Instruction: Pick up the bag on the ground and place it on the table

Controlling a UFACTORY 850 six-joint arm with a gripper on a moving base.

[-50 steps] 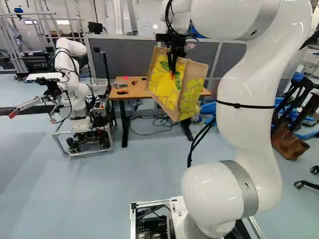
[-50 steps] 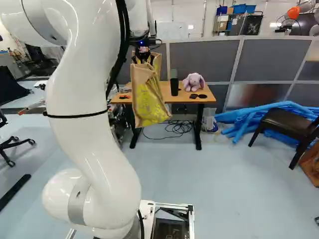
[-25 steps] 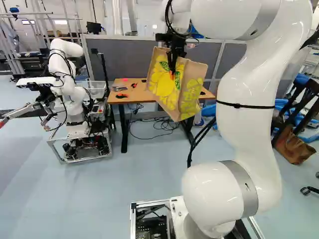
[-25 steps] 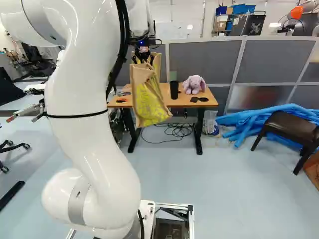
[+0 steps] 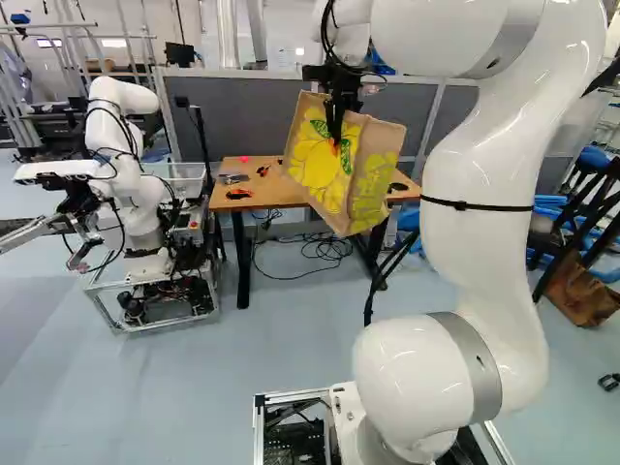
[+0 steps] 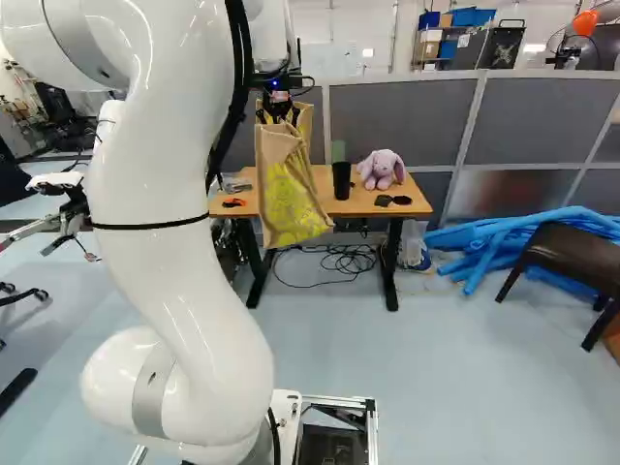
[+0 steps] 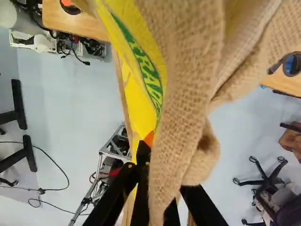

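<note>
Bag (image 5: 320,170): hanging tilted in the air, off the floor, seemingly just short of the table, though the depth is hard to judge.
Gripper (image 5: 336,131): fingers pinched on the bag's upper part, cloth between them.
Table (image 5: 266,194): ahead, partly hidden behind the bag.
On the table: stuffed rabbit (image 6: 381,169), black cup (image 6: 341,182).
Left of the table: another robot (image 5: 145,199).

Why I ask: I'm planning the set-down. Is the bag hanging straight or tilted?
Tilted: in the left base view, the bag has slanting sides and a top edge sloping down to the right.
</note>
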